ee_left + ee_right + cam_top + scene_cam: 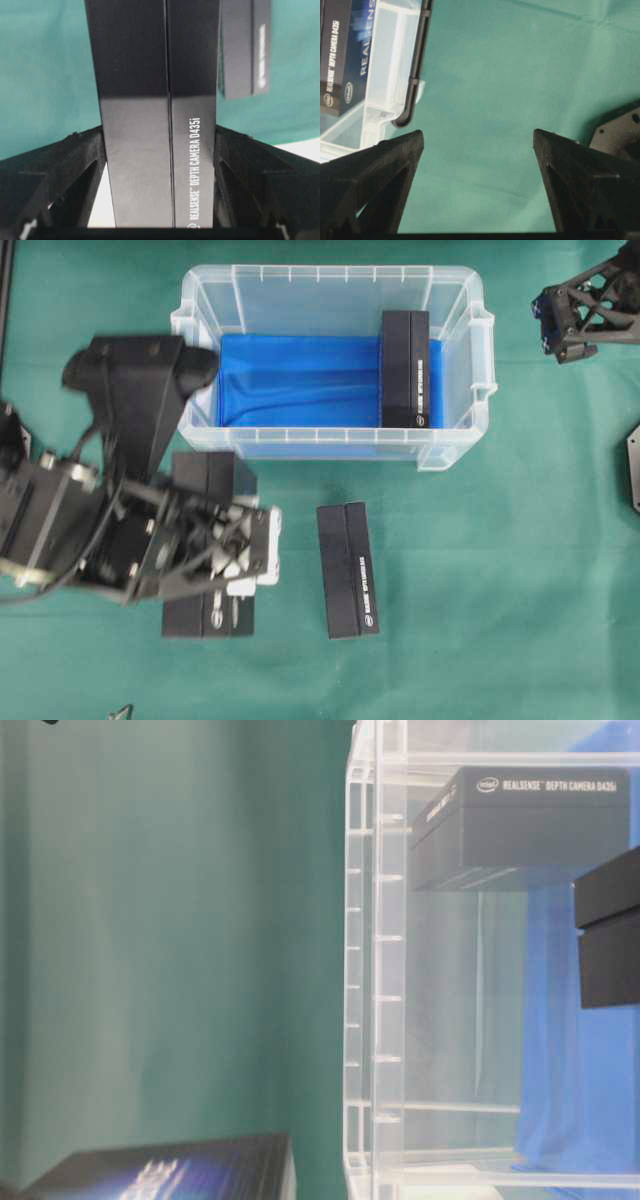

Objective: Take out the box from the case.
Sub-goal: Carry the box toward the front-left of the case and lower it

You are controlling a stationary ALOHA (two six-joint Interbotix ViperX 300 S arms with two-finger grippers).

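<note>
The case [330, 445] is a clear plastic bin with a blue liner, at the back middle of the table. One black box [405, 370] lies inside it at the right end, and shows through the wall [520, 825]. My left gripper [212, 585] is shut on another black box [205, 475] high over the green cloth, left of and in front of the case. In the left wrist view both fingers press that box's [135, 75] long sides. My right gripper [565, 335] hangs open and holds nothing, off the case's right end [387, 75].
A third black box [348, 570] lies on the cloth in front of the case, right of the held one [245, 50]. A dark metal bracket [633, 470] sits at the right edge. Green cloth covers the table.
</note>
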